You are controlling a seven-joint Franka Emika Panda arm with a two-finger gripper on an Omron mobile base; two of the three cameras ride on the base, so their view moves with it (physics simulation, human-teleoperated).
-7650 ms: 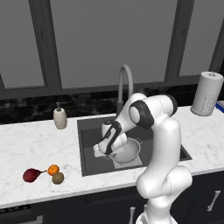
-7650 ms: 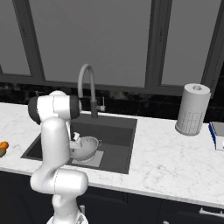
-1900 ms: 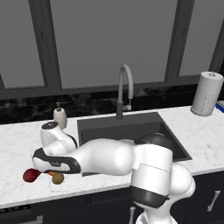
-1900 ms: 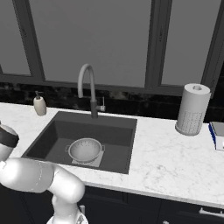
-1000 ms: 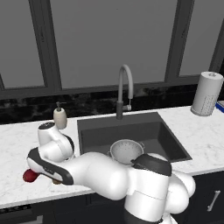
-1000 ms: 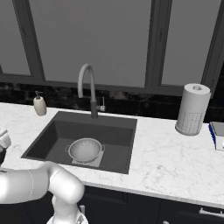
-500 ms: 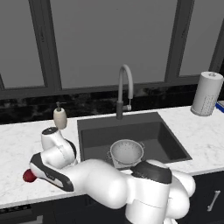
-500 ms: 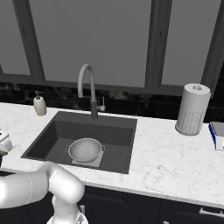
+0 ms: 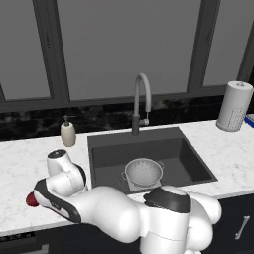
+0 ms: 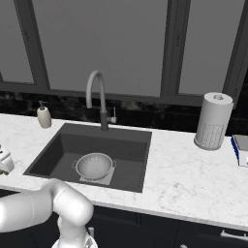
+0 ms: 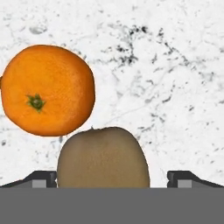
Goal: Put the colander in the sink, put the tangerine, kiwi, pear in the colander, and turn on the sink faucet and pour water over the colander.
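Note:
In the hand view the brownish-olive kiwi (image 11: 103,159) lies on the white marble between my two fingertips (image 11: 41,178), and my gripper (image 11: 113,178) stands open around it without closing on it. The orange tangerine (image 11: 48,89) rests just beyond the kiwi, to its left. In the left base view a bit of the dark red pear (image 9: 31,199) peeks out at the counter's left, beside my bent arm. The silver colander (image 9: 144,172) (image 10: 95,165) sits in the dark sink (image 9: 193,166) (image 10: 138,160), under the grey gooseneck faucet (image 9: 141,101) (image 10: 99,97). No water runs.
A beige soap dispenser (image 9: 68,134) (image 10: 44,116) stands at the sink's back left. A paper towel roll (image 9: 234,105) (image 10: 213,121) and a blue object (image 10: 240,147) stand on the counter at the right. My arm stretches low across the counter front.
The hand has come down closer over the kiwi, jaws still wide. The arm has shifted left, uncovering more of the colander in the left base view.

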